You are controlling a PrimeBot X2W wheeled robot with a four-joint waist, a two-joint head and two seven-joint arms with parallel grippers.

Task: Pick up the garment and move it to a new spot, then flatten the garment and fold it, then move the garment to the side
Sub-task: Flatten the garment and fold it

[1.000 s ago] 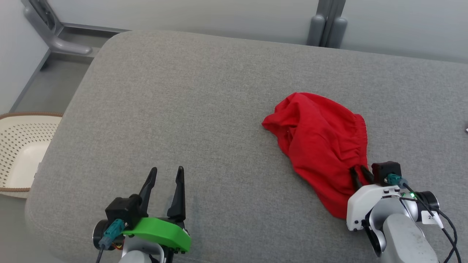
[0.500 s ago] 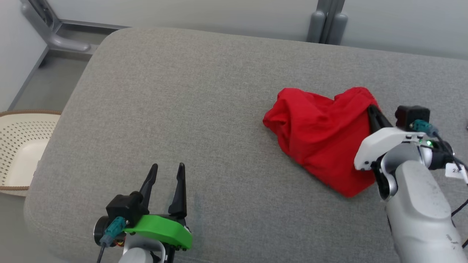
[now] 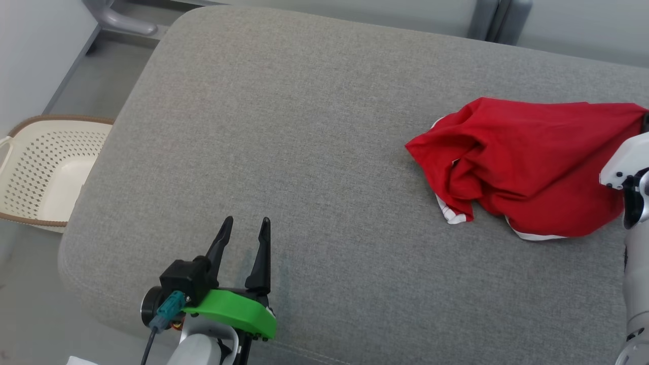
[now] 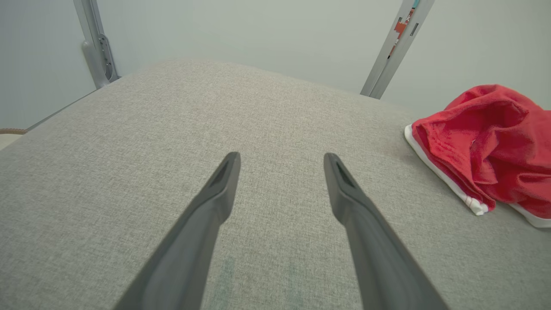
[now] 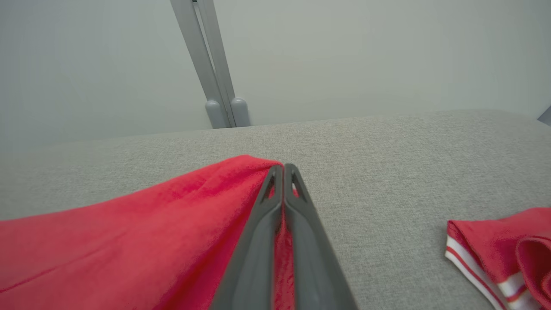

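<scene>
– Right gripper (image 5: 283, 166): pinched tight on garment (image 3: 527, 157) edge, just hauled it further from basket (image 3: 35, 162). Left gripper (image 3: 246, 221): spread, idle nearer basket.
– Looks like relocation underway, then. Flattening still ahead.

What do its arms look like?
Both tools have two long, dark, tapering fingers. The left tool sits on a bright green cover, with a black block and a teal plug on a dark cable. The right tool has a white shell and pale grey forearm.
</scene>
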